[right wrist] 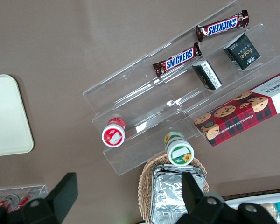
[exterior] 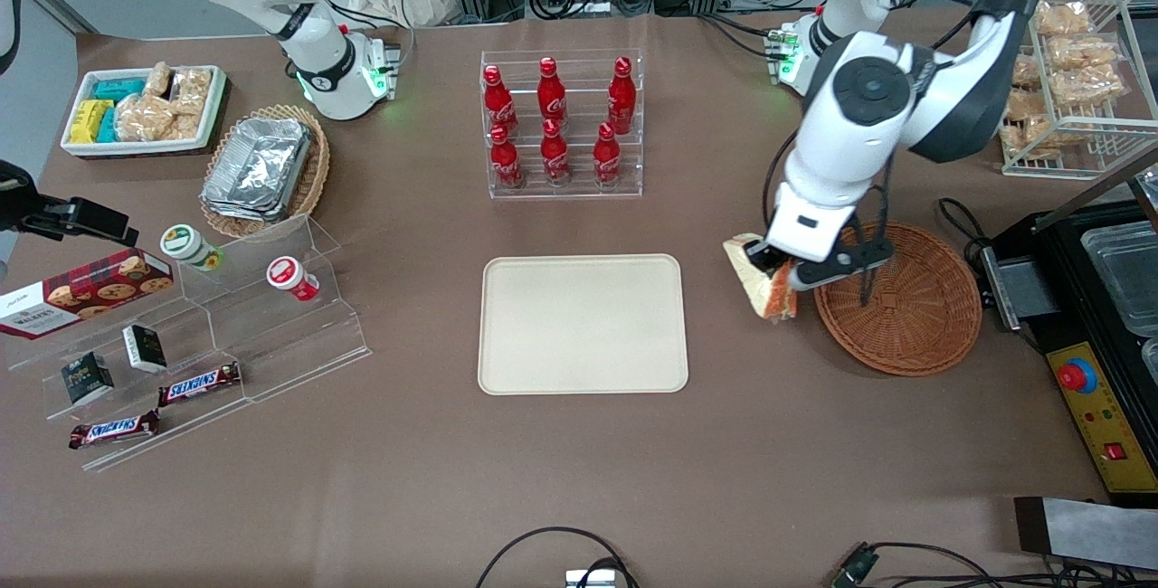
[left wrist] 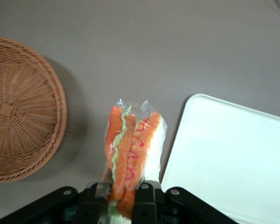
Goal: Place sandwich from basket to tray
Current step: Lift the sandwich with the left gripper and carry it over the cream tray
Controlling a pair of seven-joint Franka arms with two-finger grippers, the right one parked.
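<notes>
My left gripper (exterior: pixel 780 270) is shut on the sandwich (exterior: pixel 763 288), a plastic-wrapped wedge of pale bread with orange and green filling. It hangs above the bare table, between the round reddish-brown basket (exterior: pixel 914 326) and the cream tray (exterior: pixel 579 321). In the wrist view the sandwich (left wrist: pixel 133 149) juts out from between the black fingers (left wrist: pixel 144 196) of the gripper (left wrist: pixel 122 193). There the basket (left wrist: pixel 18 121) lies on one side of the sandwich and a rounded corner of the tray (left wrist: pixel 233 154) on the other. Both basket and tray hold nothing.
A clear rack of red cola bottles (exterior: pixel 561 122) stands farther from the front camera than the tray. Toward the parked arm's end are a stepped acrylic shelf with snacks (exterior: pixel 199 335), an oval basket of foil containers (exterior: pixel 262 167) and a white bin (exterior: pixel 145 109). A black machine (exterior: pixel 1086 362) sits beside the round basket.
</notes>
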